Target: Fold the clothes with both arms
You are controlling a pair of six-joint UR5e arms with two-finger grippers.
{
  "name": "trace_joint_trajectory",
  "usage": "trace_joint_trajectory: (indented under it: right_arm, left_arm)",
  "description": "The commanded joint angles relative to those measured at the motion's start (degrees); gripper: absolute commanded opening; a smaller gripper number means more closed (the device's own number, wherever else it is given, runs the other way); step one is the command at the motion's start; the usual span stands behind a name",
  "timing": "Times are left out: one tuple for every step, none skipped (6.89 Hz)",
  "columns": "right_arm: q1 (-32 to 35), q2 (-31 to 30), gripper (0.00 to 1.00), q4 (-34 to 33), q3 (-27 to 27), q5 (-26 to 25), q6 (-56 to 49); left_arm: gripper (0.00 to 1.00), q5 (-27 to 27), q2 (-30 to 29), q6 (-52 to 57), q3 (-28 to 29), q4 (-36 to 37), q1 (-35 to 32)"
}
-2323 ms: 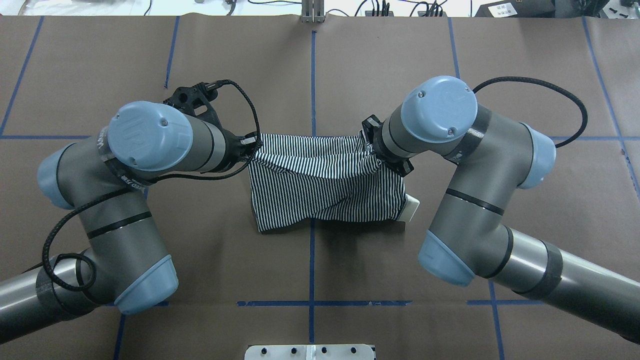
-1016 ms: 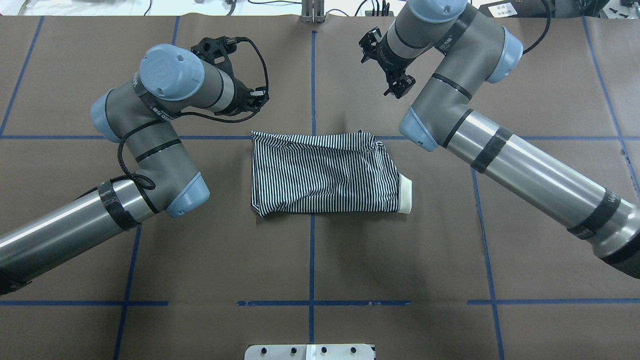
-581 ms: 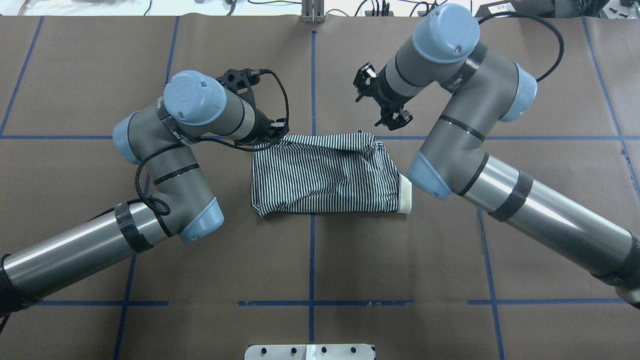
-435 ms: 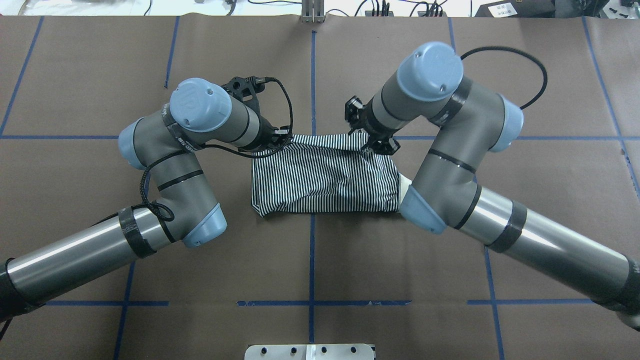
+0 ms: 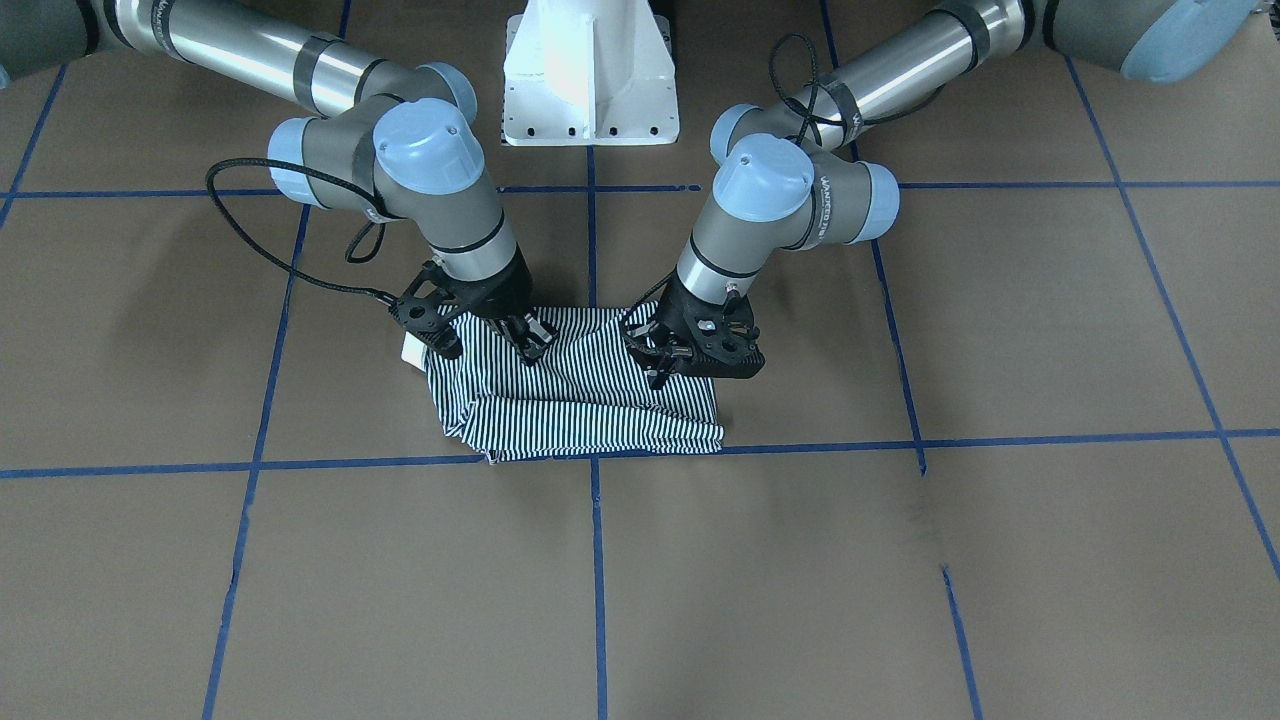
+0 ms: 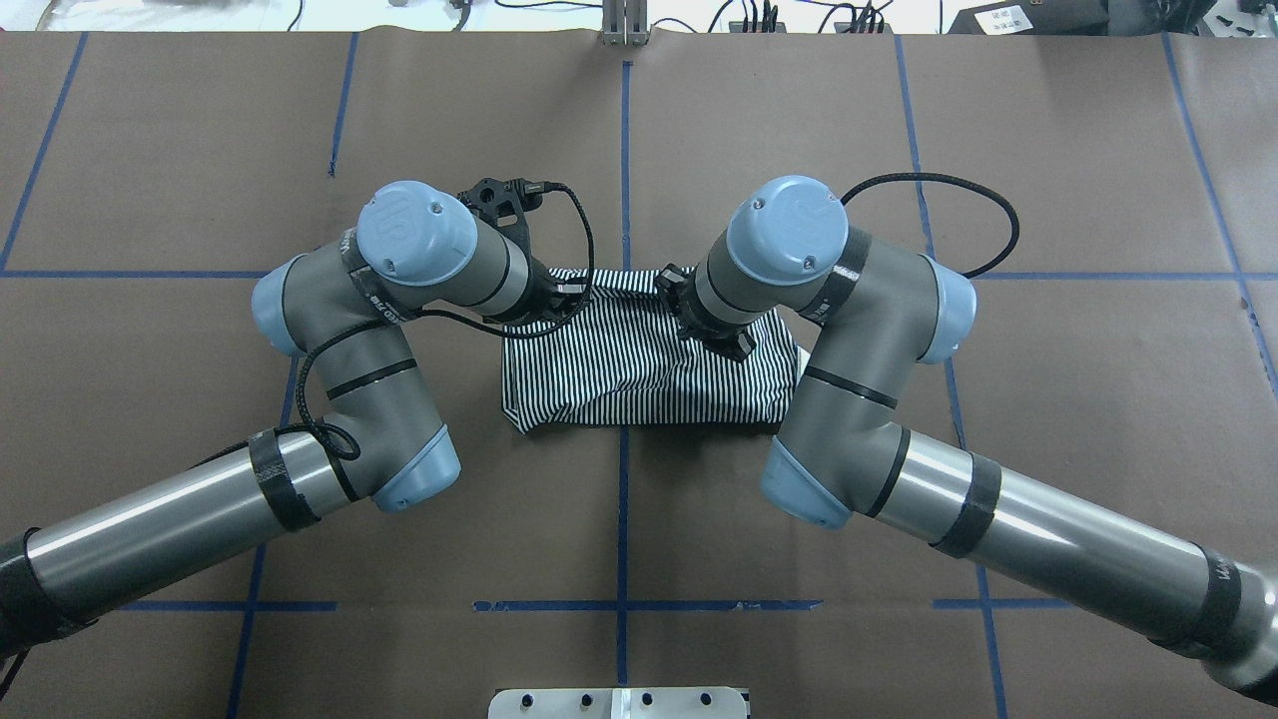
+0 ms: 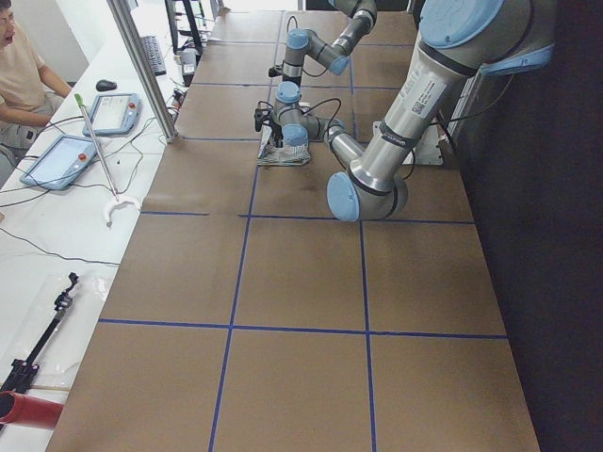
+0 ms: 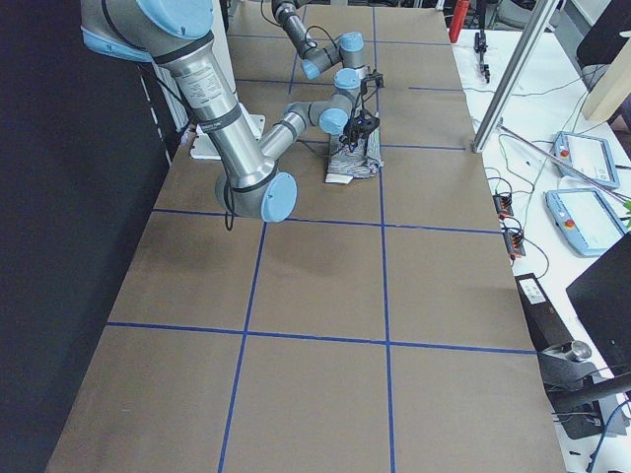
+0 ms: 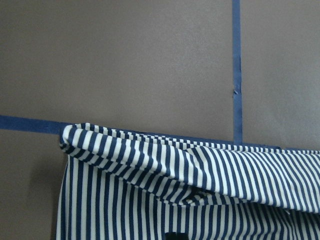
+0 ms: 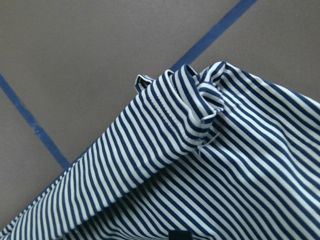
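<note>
Spreading across every view, the brown paper-covered desk (image 6: 300, 120), crossed by blue tape lines (image 6: 625, 150), carries everything. Two grey tubular metal arms with light-blue joint caps, the left arm (image 6: 339, 340) and the right arm (image 6: 869, 340), bend inward toward the middle. Between them, at the centre of the overhead frame, lies the navy-and-white striped polo shirt (image 6: 639, 374), folded into a rumpled rectangle. It looks light, soft and limp, so it will likely sag and slip unless taken at both corners of its doubled far edge. The right end effector (image 5: 488, 340), centre-left in the front view, has its jaws shut at the cloth, perhaps pinching it. The left end effector (image 5: 690, 352) sits over the opposite corner, perhaps touching fabric; its spread I cannot tell.
</note>
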Motion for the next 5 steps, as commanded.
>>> trace_joint_trajectory:
  right_arm:
    - [-0.19,2.42,0.0,0.22,-5.64,-0.99,-1.51]
    - [0.07,2.94,0.0,0.23,-6.19,-1.51,-2.99]
    - [0.68,3.82,0.0,0.31,-7.76,-1.52,-3.44]
    - [2.43,6.53,0.0,0.31,-11.95,-1.43,-4.66]
    - [4.97,9.86,0.0,1.79,-17.13,-0.91,-5.8]
  left_arm:
    - [0.0,0.24,-0.96,2.69,2.67,-0.45,0.13]
    - [0.0,0.33,-1.32,2.8,3.21,-0.54,-0.3]
    - [0.0,0.33,-1.58,2.62,3.31,-0.62,-0.39]
    - [0.0,0.33,-3.06,2.8,5.22,-0.71,-1.18]
    - [0.0,0.33,-4.56,4.54,9.33,-2.98,-2.58]
